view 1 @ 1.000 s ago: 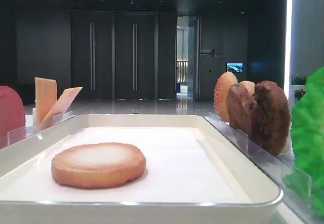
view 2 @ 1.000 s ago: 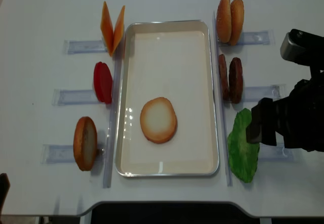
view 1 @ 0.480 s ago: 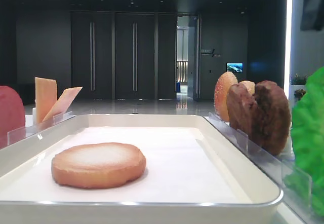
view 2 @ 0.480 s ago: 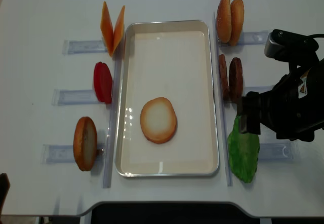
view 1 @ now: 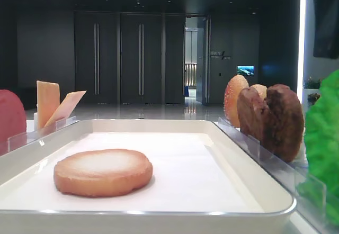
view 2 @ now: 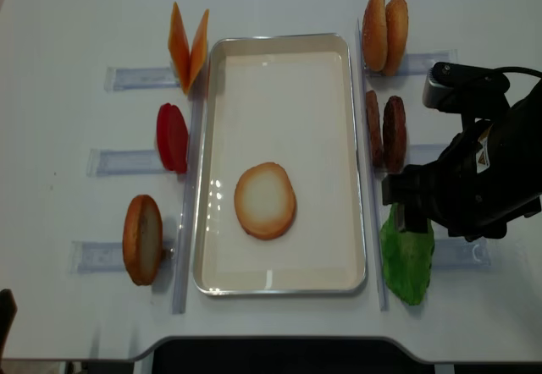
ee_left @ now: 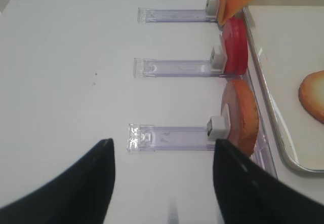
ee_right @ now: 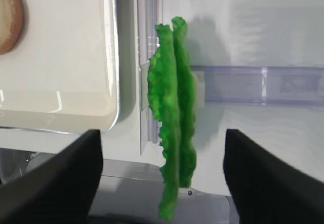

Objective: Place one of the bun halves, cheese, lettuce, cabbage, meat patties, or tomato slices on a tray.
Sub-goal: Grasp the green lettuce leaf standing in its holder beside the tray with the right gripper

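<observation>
One tray (view 2: 279, 44); four bun halves (view 2: 265, 200) (one on tray); two meat patties (view 2: 394, 133); two cheese (view 2: 188, 46).

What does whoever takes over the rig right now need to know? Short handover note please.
Right gripper: open, fingers either side of the upright lettuce in its clear holder, not yet closed on it.
Left gripper: open, empty, parked over bare table left of the tray.
Tray: one bun half lies flat on it.
Upright in holders: cheese, tomato slices, another bun half, sesame buns, meat patties.
Still to do: grip the lettuce, move it onto the tray.
</observation>
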Robot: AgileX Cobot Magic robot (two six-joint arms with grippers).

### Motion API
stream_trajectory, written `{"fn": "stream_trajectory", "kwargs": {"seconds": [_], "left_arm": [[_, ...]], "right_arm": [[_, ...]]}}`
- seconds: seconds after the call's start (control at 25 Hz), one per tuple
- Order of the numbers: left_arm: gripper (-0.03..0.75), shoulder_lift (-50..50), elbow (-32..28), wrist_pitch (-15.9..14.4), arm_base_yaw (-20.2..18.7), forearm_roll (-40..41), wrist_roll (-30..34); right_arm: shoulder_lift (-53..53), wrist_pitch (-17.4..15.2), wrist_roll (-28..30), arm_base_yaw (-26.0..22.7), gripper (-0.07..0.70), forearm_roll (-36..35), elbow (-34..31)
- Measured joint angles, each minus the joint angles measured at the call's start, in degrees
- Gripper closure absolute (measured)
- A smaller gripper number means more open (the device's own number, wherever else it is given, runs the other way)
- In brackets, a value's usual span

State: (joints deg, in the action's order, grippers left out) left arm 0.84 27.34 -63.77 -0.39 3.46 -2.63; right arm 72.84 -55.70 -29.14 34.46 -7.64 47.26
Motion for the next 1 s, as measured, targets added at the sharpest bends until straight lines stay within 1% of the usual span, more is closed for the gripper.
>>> {"fn": "stream_trajectory", "kwargs": {"seconds": [0.28, 0.4, 0.76, 1.0], "left_arm": [[0.245, 0.0, 0.0, 0.0, 0.0, 0.0, 0.0], [0.245, 0.0, 0.0, 0.0, 0.0, 0.0, 0.0], [0.245, 0.0, 0.0, 0.0, 0.0, 0.0, 0.0], [0.245, 0.0, 0.0, 0.0, 0.0, 0.0, 0.0]], "right_arm": [[0.95, 1.13, -0.23, 0.33, 0.165, 0.6, 0.04], [0.95, 1.18, -0.27, 0.33, 0.188, 0.66, 0.04], [0.95, 1.13, -0.48, 0.33, 0.388, 2.05, 0.04], [0.95, 0.9, -0.53, 0.33, 0.419, 2.17, 0.04]]}}
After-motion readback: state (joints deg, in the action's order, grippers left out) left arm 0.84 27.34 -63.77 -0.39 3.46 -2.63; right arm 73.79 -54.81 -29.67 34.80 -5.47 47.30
